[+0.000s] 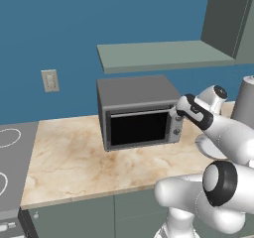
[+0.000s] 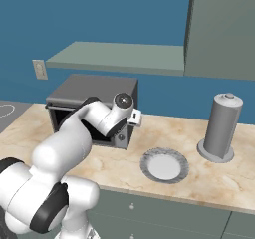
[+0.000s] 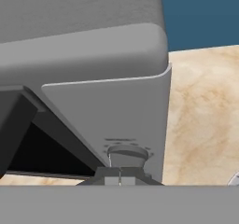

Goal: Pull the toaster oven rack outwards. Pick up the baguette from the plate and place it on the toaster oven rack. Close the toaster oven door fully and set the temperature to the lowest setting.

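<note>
The toaster oven stands on the marble counter with its black glass door up against the front. The rack and the baguette are hidden. My gripper is at the column of knobs on the oven's right front. In the hand view its shut fingertips sit right below a small grey knob, with nothing between them. The round grey plate lies bare on the counter to the right of the oven.
A tall grey cylindrical container stands at the right of the counter. A grey shelf hangs above the oven and a wall cabinet is at the upper right. A stovetop borders the counter on the left.
</note>
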{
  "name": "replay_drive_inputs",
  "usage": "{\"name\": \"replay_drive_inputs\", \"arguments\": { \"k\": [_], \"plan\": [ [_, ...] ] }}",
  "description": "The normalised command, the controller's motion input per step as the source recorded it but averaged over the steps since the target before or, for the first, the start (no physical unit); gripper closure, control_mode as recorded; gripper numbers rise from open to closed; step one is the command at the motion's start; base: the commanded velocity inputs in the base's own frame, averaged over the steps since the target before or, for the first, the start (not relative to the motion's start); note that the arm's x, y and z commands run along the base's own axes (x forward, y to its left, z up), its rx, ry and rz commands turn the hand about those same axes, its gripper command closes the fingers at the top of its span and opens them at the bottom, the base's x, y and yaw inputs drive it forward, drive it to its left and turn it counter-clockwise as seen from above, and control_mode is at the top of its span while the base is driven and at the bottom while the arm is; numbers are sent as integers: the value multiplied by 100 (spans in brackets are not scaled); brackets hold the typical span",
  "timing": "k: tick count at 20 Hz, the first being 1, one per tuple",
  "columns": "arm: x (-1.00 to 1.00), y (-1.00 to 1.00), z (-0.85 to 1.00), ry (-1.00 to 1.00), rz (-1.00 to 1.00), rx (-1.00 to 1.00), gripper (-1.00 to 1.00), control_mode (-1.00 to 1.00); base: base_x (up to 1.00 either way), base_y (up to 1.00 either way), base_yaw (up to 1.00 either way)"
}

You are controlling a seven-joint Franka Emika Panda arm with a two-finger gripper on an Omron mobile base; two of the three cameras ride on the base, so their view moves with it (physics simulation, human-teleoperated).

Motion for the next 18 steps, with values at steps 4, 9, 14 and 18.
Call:
{"name": "replay_drive_inputs", "arguments": {
  "k": [4,9,14,18],
  "plan": [
    [6,0,-10,0,0,0,100,-100,0,0,0],
    [9,0,-15,1,0,0,100,-100,0,0,0],
    [9,0,-29,6,0,0,100,-100,0,0,0],
    [1,0,-27,3,0,0,100,-100,0,0,0]
  ]
}}
